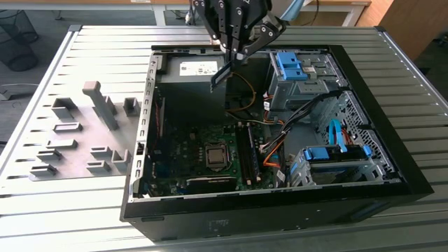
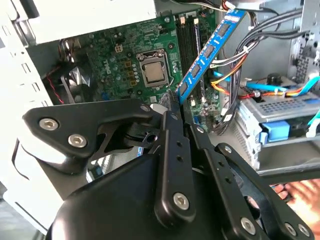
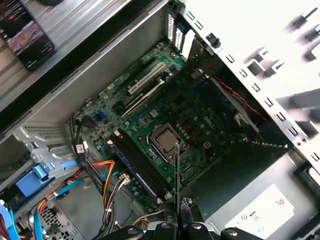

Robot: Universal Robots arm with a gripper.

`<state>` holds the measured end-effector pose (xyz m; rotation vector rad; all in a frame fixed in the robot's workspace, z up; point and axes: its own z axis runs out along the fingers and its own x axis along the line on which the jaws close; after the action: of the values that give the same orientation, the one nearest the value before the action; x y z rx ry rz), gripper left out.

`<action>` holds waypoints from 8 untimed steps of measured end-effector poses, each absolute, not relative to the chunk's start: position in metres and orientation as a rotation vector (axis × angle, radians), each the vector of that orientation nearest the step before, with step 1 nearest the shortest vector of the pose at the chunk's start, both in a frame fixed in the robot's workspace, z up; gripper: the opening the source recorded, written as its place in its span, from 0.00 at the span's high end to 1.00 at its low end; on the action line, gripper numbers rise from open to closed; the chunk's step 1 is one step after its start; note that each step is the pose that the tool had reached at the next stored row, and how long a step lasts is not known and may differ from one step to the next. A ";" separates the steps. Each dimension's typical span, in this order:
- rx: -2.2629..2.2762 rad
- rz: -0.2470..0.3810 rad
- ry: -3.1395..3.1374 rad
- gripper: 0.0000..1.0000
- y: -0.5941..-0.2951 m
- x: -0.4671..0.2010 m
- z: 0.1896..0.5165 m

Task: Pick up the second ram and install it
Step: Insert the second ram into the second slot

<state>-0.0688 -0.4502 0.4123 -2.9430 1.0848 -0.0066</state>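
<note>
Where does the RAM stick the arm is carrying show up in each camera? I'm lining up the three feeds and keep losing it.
Exterior view: the second ram hangs from the gripper above the open case.
Second wrist view: it slants away from the fingers, blue side with chips facing us, over the motherboard.
First wrist view: seen edge-on, a thin dark line rising from the gripper.
Shared landmark: the CPU socket.

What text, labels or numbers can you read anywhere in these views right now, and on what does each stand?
Power supply, white label: print too small to read.
The second ram, stickers, held in the gripper: blurred, unreadable.
Case, front marking: too faint to read.
Motherboard, board printing: too small to read.
No text can be quoted.
</note>
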 end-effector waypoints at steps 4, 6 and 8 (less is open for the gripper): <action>-2.972 -0.006 1.001 0.86 -0.450 -0.069 0.411; -2.985 -0.006 0.962 0.86 -0.450 -0.069 0.411; -2.998 -0.006 0.921 0.86 -0.450 -0.069 0.411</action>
<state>-0.0688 -0.4503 0.4105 -2.9982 0.9213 -0.0062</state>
